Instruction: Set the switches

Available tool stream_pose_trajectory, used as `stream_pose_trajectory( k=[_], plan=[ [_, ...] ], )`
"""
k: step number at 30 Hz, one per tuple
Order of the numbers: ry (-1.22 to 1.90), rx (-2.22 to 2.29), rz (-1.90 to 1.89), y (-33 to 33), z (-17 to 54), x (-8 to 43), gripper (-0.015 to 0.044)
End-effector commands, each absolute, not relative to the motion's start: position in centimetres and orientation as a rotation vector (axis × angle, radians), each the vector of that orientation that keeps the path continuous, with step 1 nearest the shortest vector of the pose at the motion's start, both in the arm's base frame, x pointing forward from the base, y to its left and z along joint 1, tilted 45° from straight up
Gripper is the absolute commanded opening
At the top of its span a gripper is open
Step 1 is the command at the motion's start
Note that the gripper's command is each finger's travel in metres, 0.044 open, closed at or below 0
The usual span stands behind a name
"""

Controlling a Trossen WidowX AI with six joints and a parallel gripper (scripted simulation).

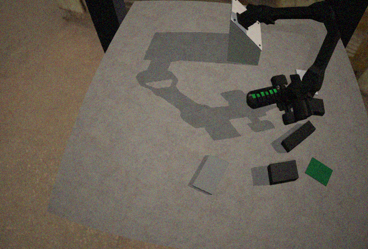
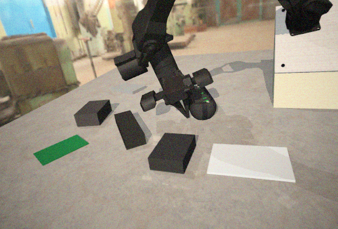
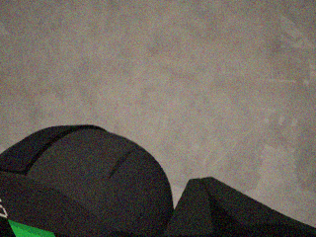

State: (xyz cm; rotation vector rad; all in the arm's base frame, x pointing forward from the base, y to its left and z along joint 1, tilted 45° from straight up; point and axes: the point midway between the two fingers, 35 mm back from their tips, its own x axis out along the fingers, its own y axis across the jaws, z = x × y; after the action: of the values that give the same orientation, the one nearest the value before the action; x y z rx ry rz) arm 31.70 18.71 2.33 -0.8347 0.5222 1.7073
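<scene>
The dark grey controller unit (image 1: 257, 100) (image 2: 203, 110) (image 3: 123, 173) has a rounded end and a row of switches; several green ends show in the top view. In the exterior view its top looks leaned away from my fingers, but I cannot tell for certain whether it sits flat. The wrist view shows mostly its rounded end and one green patch at the lower left. The label is hidden. My gripper (image 2: 188, 116) (image 3: 199, 180) is shut and empty, its tips low beside the unit's long side. It covers part of the unit in the exterior view. Single switch positions are too small to read.
Dark blocks (image 1: 282, 172) (image 2: 173, 151), a dark bar (image 1: 298, 137) (image 2: 130, 129) and a green board (image 1: 318, 171) (image 2: 61, 149) lie nearby. A white plate (image 2: 251, 162) and a grey plate (image 1: 210, 175) lie flat. A sloped white panel (image 1: 255, 37) (image 2: 305, 51) stands behind.
</scene>
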Motion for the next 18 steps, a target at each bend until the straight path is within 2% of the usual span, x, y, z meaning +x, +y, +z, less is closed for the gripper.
stream_pose_trajectory(
  k=[1,15,18],
  plan=[
    [0.534,-0.825,1.709,18.6,2.2,30.9,0.0],
    [0.535,-0.824,1.709,18.5,1.7,29.2,0.0],
    [0.523,-0.834,1.705,17.6,3.3,30.9,0.0]
  ],
)
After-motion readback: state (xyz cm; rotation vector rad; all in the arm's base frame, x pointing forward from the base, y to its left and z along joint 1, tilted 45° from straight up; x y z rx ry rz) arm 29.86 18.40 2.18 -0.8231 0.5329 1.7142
